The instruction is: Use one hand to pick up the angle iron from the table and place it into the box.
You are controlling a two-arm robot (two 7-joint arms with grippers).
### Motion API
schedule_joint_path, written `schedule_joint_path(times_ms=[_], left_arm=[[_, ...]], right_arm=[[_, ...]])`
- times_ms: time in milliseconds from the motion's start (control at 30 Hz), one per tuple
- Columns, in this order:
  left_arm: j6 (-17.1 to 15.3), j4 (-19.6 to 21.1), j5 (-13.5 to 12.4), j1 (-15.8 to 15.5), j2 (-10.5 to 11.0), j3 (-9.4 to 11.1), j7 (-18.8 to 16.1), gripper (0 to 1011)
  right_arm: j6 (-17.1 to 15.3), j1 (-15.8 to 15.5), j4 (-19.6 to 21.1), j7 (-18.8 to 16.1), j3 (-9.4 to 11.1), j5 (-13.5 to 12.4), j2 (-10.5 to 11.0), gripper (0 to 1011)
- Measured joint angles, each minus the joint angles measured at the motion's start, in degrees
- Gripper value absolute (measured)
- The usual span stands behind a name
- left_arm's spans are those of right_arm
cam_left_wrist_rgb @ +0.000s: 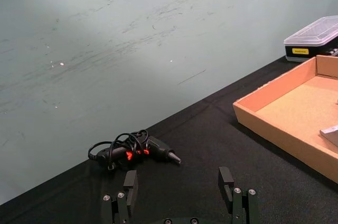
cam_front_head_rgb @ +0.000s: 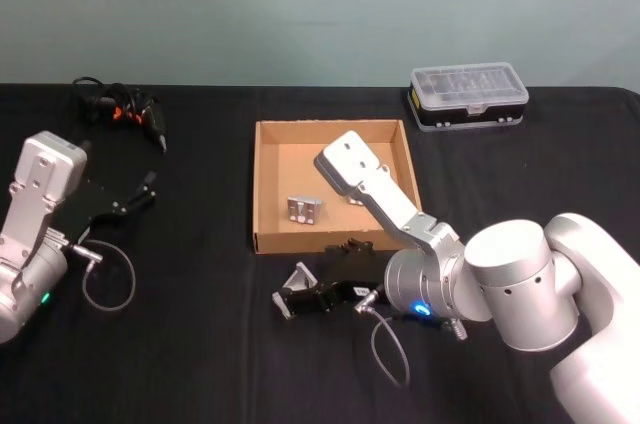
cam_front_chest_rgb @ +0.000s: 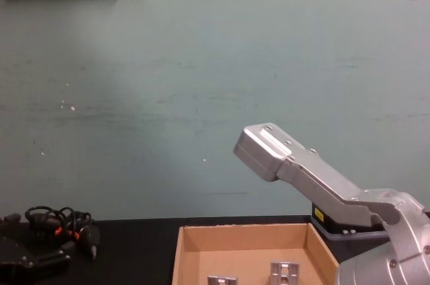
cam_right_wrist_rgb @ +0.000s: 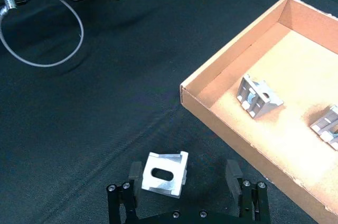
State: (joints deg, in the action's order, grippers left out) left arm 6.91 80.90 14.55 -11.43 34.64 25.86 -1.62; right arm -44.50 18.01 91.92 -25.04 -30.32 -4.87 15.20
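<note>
Well, nothing's lifted yet: the angle iron [cam_right_wrist_rgb: 165, 173] lies on the table [cam_front_head_rgb: 200, 364] at six o'clock of the box [cam_front_head_rgb: 330, 241], just outside its near wall, between the right gripper's [cam_right_wrist_rgb: 184, 173] spread fingers. Gripping, lifting and placing remain. The left gripper [cam_left_wrist_rgb: 177, 182] idles at nine o'clock, fingers apart.

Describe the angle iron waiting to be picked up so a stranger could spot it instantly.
Find the brown cardboard box mid-table. Just outside its near wall, on the black table, lies a small silver angle iron between the right gripper's open jaws. The two other brackets lie inside the box.
</note>
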Motion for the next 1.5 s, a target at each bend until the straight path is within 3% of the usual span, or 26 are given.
schedule_joint_path(times_ms=[267,1133,1500], left_arm=[[0.0,0.0,0.0,0.0,0.0,0.0,0.0,1000],[0.0,0.0,0.0,0.0,0.0,0.0,0.0,1000],[0.0,0.0,0.0,0.0,0.0,0.0,0.0,1000]], right_arm=[[0.2,-0.33,-0.24,-0.24,0.48,0.41,-0.5,896],[0.93,-0.37,-0.86,-1.42,0.78,1.42,-1.04,77],[1.37,-0.78,-0.05,-1.62,1.85,0.66,-0.89,57]])
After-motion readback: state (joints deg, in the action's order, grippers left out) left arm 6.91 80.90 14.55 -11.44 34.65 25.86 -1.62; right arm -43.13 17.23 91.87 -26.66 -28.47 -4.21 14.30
